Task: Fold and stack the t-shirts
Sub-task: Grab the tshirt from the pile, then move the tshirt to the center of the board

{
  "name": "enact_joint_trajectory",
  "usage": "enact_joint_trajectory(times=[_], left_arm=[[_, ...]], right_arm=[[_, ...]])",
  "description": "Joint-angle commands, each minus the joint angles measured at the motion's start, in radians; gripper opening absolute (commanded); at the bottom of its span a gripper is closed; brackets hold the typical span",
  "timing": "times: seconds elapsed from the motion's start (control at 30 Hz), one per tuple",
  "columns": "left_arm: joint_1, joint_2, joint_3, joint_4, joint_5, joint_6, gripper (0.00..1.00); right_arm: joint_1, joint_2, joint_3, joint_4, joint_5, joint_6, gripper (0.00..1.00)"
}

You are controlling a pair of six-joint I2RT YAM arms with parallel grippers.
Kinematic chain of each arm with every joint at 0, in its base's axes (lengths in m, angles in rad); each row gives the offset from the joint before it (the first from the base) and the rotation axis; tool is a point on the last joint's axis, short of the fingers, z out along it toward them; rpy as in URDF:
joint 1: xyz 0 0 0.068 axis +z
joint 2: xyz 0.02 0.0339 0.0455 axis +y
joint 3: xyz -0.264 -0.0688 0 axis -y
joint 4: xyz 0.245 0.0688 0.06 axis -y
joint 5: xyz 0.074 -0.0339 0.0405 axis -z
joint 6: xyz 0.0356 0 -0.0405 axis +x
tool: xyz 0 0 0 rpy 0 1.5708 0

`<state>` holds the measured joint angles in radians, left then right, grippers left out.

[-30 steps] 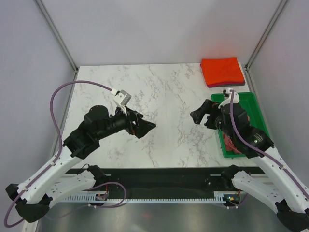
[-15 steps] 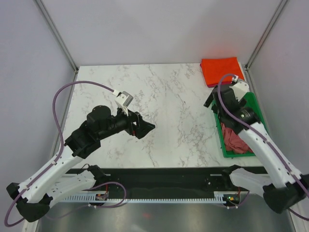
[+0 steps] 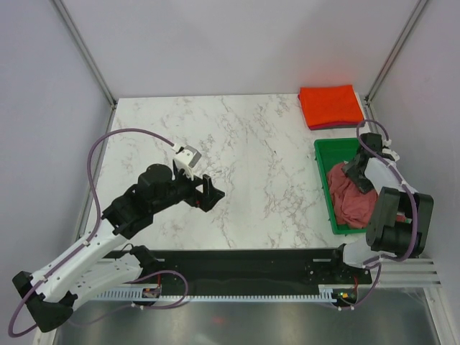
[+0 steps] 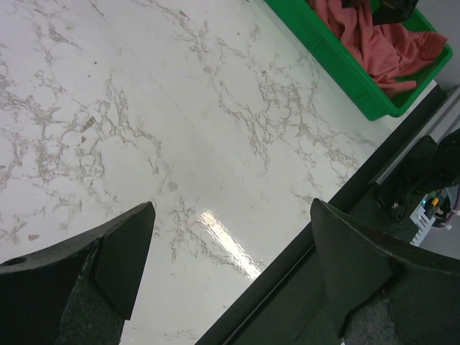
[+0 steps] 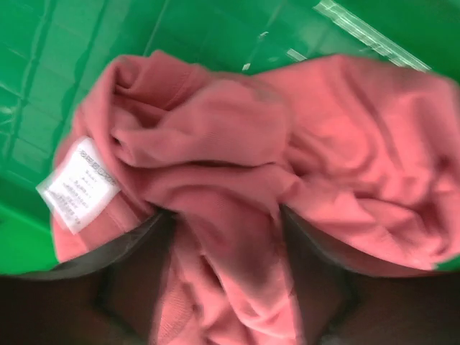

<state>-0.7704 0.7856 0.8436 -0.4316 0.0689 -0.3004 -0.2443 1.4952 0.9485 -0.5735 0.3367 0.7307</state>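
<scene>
The dusty rose-red t-shirt [image 3: 348, 200] lies crumpled in the green tray [image 3: 332, 147]. My right gripper [image 3: 358, 175] is down in the tray on this shirt. In the right wrist view its open fingers press into the cloth [image 5: 237, 122], and a fold bulges between them [image 5: 226, 237]. A white label [image 5: 77, 183] shows at the left. The orange-red shirt [image 3: 330, 106] lies folded at the far right corner, with a maroon edge [image 3: 334, 126] under it. My left gripper [image 3: 214, 192] hangs open and empty over the marble [image 4: 230, 237].
The left wrist view shows the tray's rim [image 4: 323, 57] and the rose shirt [image 4: 374, 39] at upper right. The table's black front edge [image 4: 338, 215] runs under the left gripper. Grey walls and metal posts [image 3: 392, 50] bound the table.
My right arm swung from the table's right middle to over the tray and went down onto the rose-red shirt. My left gripper drew slightly nearer and lower.
</scene>
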Motion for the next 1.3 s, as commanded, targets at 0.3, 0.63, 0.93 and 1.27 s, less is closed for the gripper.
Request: enact_joint_trajectory(times=[0.3, 0.63, 0.93, 1.27], left_arm=[[-0.003, -0.060, -0.011, 0.021, -0.018, 0.057, 1.00], [-0.001, -0.086, 0.107, -0.064, -0.063, -0.068, 1.00], [-0.003, -0.187, 0.132, -0.274, -0.193, -0.190, 1.00], [-0.003, -0.073, 0.057, -0.343, -0.237, -0.338, 1.00]], right_arm=[[0.023, -0.119, 0.585, -0.080, -0.230, -0.229, 0.00], [0.396, -0.158, 0.820, 0.299, -0.816, -0.064, 0.00], [0.646, -0.118, 0.258, 0.463, -0.728, -0.102, 0.27], [0.770, -0.137, -0.020, 0.308, -0.500, -0.177, 0.57]])
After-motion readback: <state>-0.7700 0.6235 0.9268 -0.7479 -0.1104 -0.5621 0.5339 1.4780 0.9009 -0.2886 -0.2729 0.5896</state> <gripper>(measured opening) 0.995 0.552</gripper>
